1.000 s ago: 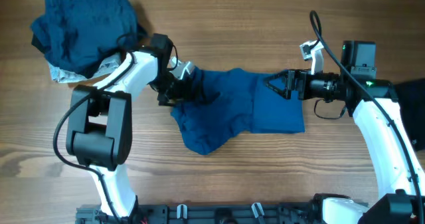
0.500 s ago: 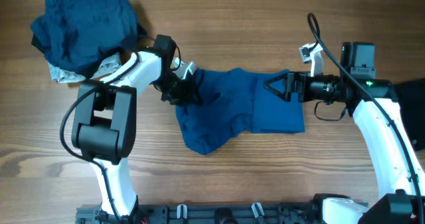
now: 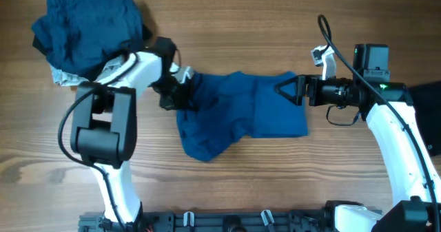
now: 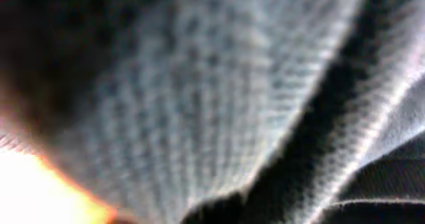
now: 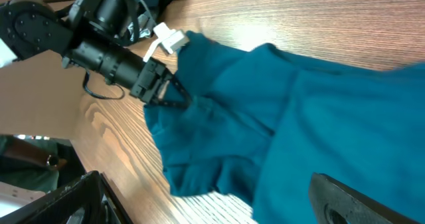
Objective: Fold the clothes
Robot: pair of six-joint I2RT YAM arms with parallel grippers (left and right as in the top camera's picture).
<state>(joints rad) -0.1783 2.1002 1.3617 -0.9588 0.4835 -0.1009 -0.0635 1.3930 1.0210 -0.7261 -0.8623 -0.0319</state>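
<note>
The medium-blue shirt [image 3: 241, 115] lies crumpled in the middle of the table [image 3: 275, 25]. Its left edge is pinched in the closed left gripper [image 3: 180, 96], whose fingertips are buried in folds, and the left wrist view shows only blurred weave against the lens. The right gripper [image 3: 284, 89] hangs with jaws apart at the shirt's upper right edge, contact unclear. A navy pile [image 3: 83, 25] at a far corner hides most of a pale garment [image 3: 64, 76], and a dark garment [image 3: 434, 104] is cut off at the frame edge.

The overhead camera looks straight down on the table [image 3: 241, 25] — the left wrist camera sits pressed against fabric [image 4: 199, 84], all blur, while the right wrist camera looks low across the blue shirt [image 5: 319, 117] that overhead also shows.
</note>
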